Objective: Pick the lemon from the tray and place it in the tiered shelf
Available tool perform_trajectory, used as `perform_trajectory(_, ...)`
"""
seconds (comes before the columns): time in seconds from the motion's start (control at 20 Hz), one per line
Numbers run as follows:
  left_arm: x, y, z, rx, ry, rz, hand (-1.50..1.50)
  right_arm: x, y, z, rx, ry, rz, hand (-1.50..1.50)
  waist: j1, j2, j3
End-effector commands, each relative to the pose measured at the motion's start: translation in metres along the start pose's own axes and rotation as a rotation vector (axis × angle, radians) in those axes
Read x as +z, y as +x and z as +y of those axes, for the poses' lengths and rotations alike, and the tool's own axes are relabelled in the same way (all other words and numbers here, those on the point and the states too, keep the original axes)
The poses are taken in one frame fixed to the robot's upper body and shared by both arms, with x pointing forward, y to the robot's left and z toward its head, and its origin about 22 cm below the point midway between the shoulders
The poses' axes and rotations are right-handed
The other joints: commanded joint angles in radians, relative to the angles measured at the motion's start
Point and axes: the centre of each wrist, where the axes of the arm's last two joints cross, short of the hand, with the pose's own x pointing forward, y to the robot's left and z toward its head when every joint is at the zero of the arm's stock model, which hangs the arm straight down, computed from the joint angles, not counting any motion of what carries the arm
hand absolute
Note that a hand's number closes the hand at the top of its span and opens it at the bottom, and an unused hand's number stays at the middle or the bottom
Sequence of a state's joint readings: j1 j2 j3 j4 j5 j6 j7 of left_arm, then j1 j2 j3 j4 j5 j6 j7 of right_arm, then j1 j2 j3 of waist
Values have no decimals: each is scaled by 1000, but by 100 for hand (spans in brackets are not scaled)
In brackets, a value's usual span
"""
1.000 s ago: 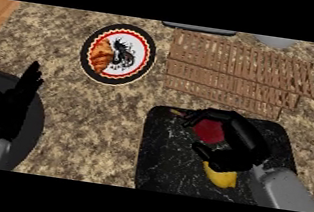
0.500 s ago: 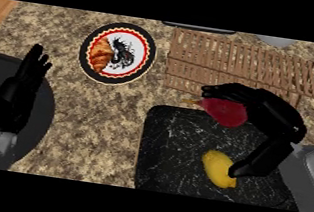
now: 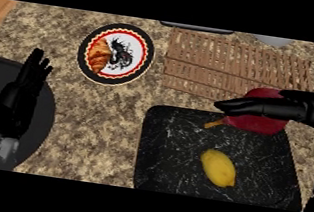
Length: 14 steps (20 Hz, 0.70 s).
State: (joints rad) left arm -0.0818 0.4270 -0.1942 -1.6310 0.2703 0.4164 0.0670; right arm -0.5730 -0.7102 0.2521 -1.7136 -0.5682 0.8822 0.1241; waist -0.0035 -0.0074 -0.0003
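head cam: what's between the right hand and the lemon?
Head view: a red fruit, partly under the right hand, then bare black tray up to the lemon.

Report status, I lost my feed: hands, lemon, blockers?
Left hand open, resting left. Right hand open above red fruit. Lemon ungrasped on tray. Red fruit between lemon and shelf.

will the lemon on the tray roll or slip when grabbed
The lemon looks oval and rounded, so a nudge would probably roll it sideways. It lies loose on the flat dark tray, touching nothing, so little would likely stop it.
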Motion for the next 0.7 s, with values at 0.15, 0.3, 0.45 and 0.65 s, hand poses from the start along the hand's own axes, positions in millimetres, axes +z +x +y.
perform_trajectory(0.15,0,-3,-7,-4,3,-1,0,-17,76,24,488,87,181,-150,-9,0,0)
perform_trajectory(0.3,-16,22,8,-2,0,-11,0,-25,76,51,556,79,268,-150,-9,2,0)
perform_trajectory(0.45,-3,9,9,2,-3,2,0,-41,65,85,560,64,302,-150,4,4,0)
perform_trajectory(0.65,6,20,3,10,3,-22,0,-39,65,100,642,70,381,-150,5,4,1)
